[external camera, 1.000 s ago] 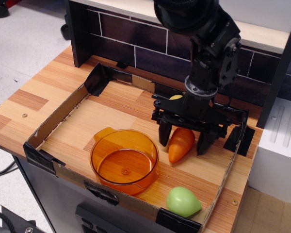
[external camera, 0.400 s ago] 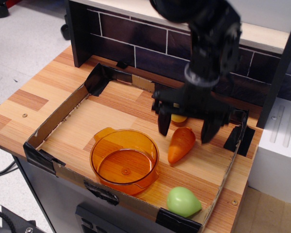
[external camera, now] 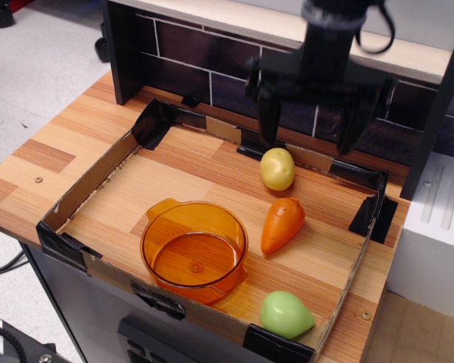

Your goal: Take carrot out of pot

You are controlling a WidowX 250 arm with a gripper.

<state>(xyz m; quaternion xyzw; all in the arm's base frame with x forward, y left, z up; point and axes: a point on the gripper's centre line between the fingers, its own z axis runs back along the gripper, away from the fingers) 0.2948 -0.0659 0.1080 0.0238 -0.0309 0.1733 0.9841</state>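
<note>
The orange toy carrot [external camera: 281, 224] lies on the wooden tray floor, to the right of the pot and apart from it. The translucent orange pot [external camera: 194, 250] stands empty near the tray's front edge, its tab handle pointing back left. My gripper [external camera: 313, 128] is open and empty, raised well above the tray near the back wall, above and behind the carrot. Its two black fingers [external camera: 269, 119] point down and stand wide apart.
A yellow-green round toy fruit [external camera: 277, 169] lies just behind the carrot. A light green toy fruit [external camera: 285, 314] sits in the tray's front right corner. The cardboard tray wall [external camera: 87, 185] rings the work area. A dark tiled backsplash [external camera: 204, 60] stands behind.
My gripper was down around the carrot with its fingers on either side; it has lifted up and back, open, leaving the carrot on the tray floor. The yellow fruit now shows fully.
</note>
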